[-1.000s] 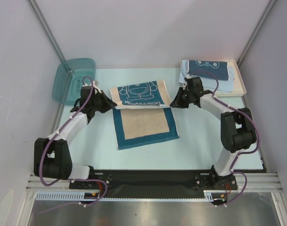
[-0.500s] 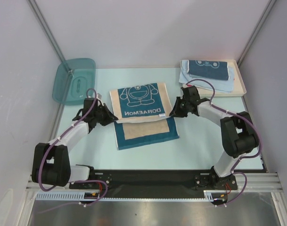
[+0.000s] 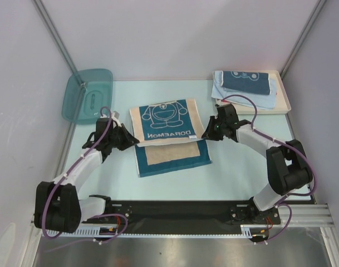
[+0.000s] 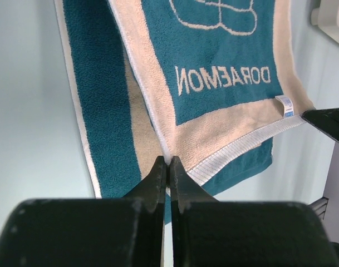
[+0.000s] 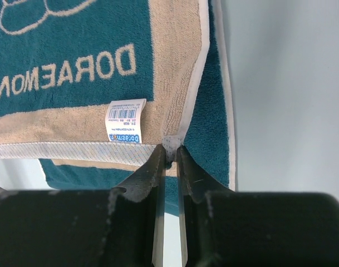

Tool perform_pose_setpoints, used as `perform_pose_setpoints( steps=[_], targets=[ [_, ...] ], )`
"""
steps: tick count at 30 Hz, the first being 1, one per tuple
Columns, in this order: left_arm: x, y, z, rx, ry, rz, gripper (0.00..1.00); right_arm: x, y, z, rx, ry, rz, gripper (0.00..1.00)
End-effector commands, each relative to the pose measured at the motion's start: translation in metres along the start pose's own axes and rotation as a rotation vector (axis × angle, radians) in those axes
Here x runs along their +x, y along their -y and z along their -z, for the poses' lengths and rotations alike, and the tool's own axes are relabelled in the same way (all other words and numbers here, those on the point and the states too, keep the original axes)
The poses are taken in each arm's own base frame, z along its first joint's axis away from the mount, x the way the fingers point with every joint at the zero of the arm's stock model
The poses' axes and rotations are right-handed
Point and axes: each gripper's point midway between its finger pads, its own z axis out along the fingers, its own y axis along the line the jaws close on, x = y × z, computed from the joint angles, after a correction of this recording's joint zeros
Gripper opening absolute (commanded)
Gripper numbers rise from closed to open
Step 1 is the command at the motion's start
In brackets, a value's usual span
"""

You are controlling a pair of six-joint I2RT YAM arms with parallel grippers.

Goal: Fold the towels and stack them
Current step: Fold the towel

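Observation:
The long beige, teal-bordered cartoon-cat towel (image 3: 168, 123) lies mid-table, its far half folded toward me over the near half (image 3: 172, 156). My left gripper (image 3: 134, 140) is shut on the folded flap's left corner (image 4: 167, 160). My right gripper (image 3: 205, 135) is shut on the flap's right corner (image 5: 172, 146), beside the white label (image 5: 124, 120). Both hold the flap's edge a little above the lower layer. A folded dark-blue towel (image 3: 245, 82) lies on a light-blue towel (image 3: 269, 100) in the cream tray (image 3: 285, 101).
A translucent blue plastic bin (image 3: 87, 94) stands at the far left. White walls enclose the table on three sides. The arm bases sit on the black rail (image 3: 175, 210) at the near edge.
Both grippers have drawn the folded flap toward me, covering more of the lower layer. The cartoon face and lettering now lie flatter.

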Motion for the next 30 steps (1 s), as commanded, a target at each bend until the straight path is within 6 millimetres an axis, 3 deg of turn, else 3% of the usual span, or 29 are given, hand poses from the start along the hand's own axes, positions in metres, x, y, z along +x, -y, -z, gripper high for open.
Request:
perform_pose_setpoints(
  steps=[1, 8, 19, 30],
  targets=[
    [-0.005, 0.016, 0.016, 0.054, 0.027, -0.055, 0.0, -0.016, -0.012, 0.018, -0.012, 0.08, 0.025, 0.0],
    [0.002, 0.021, 0.031, 0.075, 0.025, -0.069, 0.0, -0.019, -0.019, 0.031, -0.015, 0.102, 0.046, 0.0],
    [0.024, 0.011, 0.034, 0.069, -0.014, -0.081, 0.0, -0.006, -0.021, 0.035, -0.014, 0.095, 0.054, 0.0],
    [0.03, 0.014, 0.047, 0.083, -0.015, -0.099, 0.0, -0.001, -0.024, 0.051, -0.02, 0.117, 0.064, 0.0]
  ],
)
